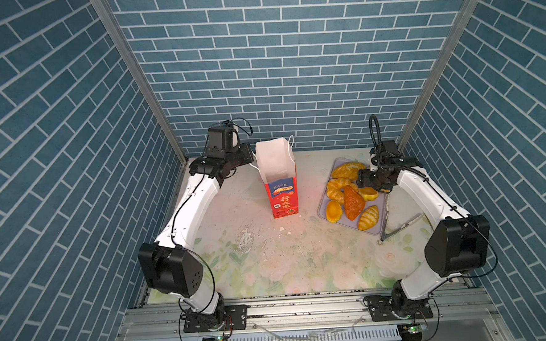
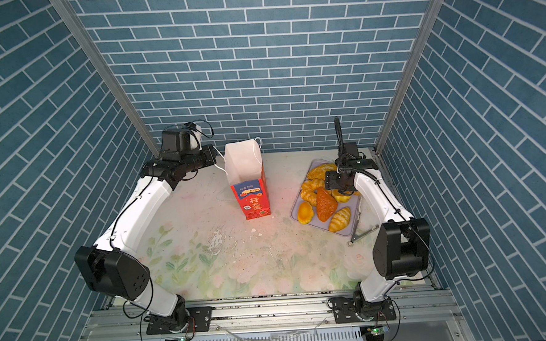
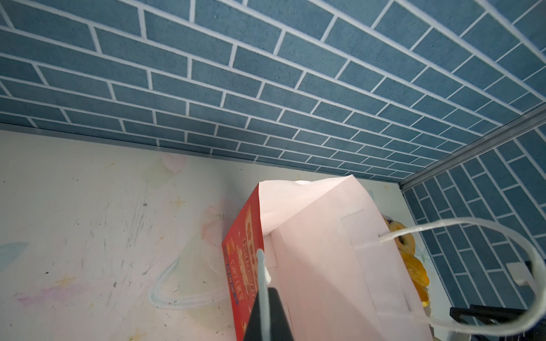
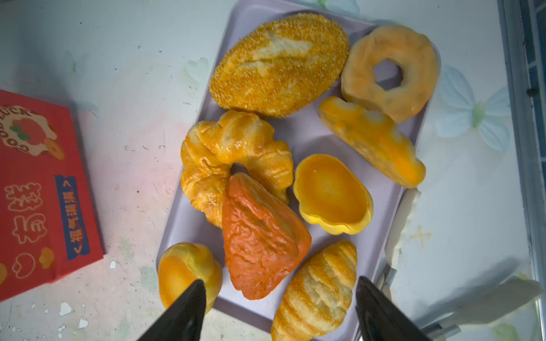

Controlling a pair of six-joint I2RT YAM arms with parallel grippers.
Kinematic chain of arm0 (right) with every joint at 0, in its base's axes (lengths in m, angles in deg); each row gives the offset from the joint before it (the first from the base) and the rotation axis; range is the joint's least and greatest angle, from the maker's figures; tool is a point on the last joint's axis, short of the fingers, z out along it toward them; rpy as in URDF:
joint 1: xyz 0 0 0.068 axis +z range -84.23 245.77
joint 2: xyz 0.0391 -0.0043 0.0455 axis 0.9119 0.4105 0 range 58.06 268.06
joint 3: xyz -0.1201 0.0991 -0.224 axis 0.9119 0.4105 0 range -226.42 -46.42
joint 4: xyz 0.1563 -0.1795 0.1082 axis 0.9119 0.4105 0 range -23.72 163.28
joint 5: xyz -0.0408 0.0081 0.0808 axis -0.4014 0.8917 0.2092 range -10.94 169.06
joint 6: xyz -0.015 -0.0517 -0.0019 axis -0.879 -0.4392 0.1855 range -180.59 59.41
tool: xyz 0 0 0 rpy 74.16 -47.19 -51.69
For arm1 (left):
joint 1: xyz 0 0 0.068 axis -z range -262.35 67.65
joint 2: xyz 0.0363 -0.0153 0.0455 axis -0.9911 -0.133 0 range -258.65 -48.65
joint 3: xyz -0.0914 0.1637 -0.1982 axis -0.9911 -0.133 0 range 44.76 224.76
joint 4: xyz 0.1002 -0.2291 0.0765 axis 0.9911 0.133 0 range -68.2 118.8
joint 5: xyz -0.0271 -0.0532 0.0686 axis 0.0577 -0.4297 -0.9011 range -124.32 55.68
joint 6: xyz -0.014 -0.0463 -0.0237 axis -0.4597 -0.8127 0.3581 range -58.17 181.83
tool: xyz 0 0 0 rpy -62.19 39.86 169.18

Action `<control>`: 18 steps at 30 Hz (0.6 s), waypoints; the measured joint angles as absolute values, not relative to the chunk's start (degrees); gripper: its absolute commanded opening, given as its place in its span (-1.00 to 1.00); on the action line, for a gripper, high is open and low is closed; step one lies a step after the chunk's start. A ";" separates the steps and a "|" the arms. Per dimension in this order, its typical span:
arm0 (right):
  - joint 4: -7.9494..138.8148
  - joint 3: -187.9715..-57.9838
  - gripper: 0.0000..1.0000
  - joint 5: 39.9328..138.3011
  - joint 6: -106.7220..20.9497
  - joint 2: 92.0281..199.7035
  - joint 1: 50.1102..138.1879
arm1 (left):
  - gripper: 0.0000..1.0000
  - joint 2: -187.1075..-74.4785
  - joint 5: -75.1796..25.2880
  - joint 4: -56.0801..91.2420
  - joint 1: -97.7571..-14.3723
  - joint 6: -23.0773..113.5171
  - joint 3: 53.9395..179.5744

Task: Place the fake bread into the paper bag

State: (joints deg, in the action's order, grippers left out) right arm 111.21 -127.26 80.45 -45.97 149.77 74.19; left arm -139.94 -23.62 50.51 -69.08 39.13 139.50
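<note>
The paper bag (image 1: 281,193) (image 2: 250,198) stands upright left of centre, red with a white lining, its mouth open. My left gripper (image 3: 264,290) (image 1: 248,156) is beside the bag's rim, shut on one white cord handle (image 3: 261,265). The fake bread (image 1: 352,202) (image 2: 324,204) lies on a lilac tray (image 4: 310,138): an oval loaf (image 4: 280,65), a ring doughnut (image 4: 390,71), a reddish triangular pastry (image 4: 260,236), a tart (image 4: 331,192), croissants (image 4: 319,289). My right gripper (image 4: 280,310) (image 1: 367,180) hovers open over the tray, holding nothing.
Metal tongs (image 1: 396,227) (image 2: 361,230) lie on the table just right of the tray. The bag's other cord handle (image 3: 502,233) loops free. Blue brick walls close in the back and both sides. White crumbs dot the flowered tabletop (image 1: 270,258).
</note>
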 measured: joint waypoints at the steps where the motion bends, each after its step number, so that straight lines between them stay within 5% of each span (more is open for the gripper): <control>1: 111.38 -126.10 0.58 80.39 -45.56 149.02 73.56 | -1.00 -139.85 -23.44 50.44 -69.19 39.11 139.50; 6: 112.02 -120.33 0.57 79.69 -43.13 145.46 70.69 | -0.82 -139.83 -22.48 50.38 -69.60 39.17 139.50; 15: 115.73 -107.44 0.65 77.00 -36.44 136.08 66.89 | 0.07 -139.83 -22.09 51.73 -70.74 40.81 139.50; 18: 117.66 -104.14 0.68 75.93 -34.85 132.74 65.60 | 0.24 -139.72 -22.22 52.96 -70.91 41.77 139.52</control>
